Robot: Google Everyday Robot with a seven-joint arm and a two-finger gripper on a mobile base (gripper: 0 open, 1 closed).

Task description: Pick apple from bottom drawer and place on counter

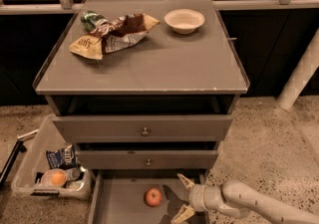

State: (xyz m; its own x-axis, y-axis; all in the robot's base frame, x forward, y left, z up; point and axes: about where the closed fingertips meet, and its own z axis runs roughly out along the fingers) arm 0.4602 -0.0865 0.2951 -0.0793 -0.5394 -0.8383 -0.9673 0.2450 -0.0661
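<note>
Lying on the floor of the pulled-out bottom drawer, the apple is shown near the drawer's middle. The gripper is held low in the drawer, just to the right of the apple. Its two fingers are spread apart and pointed at the fruit without touching it. The arm is seen entering from the right. On the counter, a white bowl and crumpled snack bags are set apart. A plastic bin is placed left of the cabinet.
</note>
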